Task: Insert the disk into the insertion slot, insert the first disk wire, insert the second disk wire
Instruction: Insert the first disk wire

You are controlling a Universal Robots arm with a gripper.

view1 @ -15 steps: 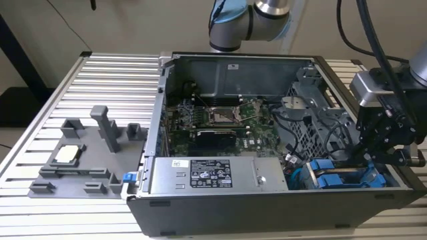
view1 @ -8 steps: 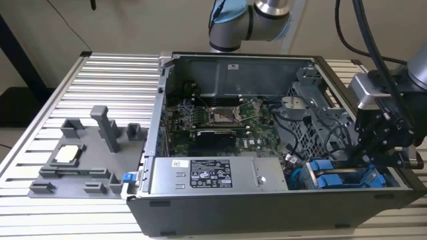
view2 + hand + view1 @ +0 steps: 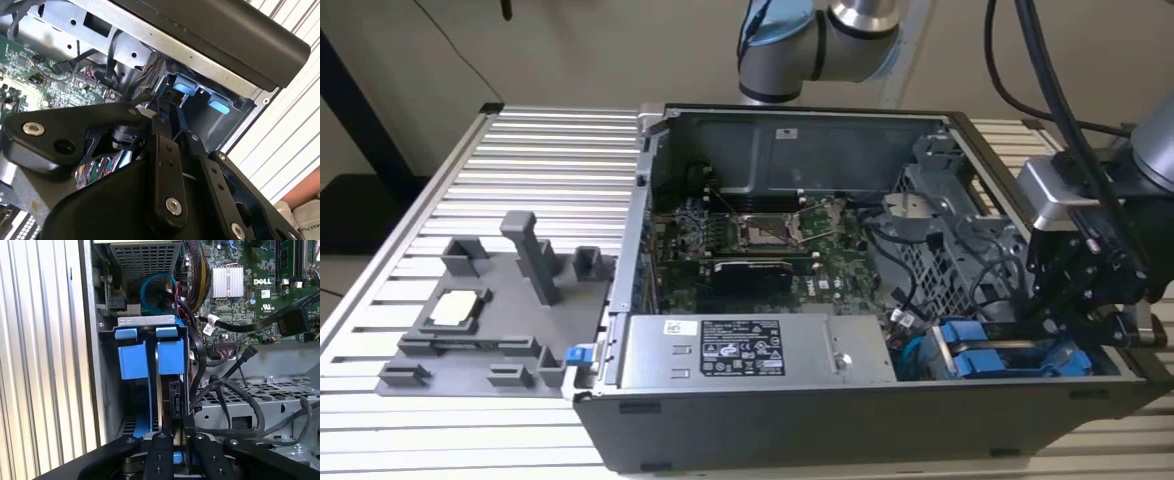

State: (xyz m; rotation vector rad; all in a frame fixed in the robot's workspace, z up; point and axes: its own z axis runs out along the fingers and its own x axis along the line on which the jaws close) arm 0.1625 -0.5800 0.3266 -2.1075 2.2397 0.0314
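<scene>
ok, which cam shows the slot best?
First wrist view: it looks straight into the slot, with the cage walls and blue tabs plain. The exterior view has it small, at the exterior view's right. The second wrist view shows it at an angle, partly blocked.

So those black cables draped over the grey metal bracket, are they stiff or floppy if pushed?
Probably floppy: the black cables sag in loose loops over the grey metal bracket. They look thin, so likely light and easily shoved aside.
</scene>
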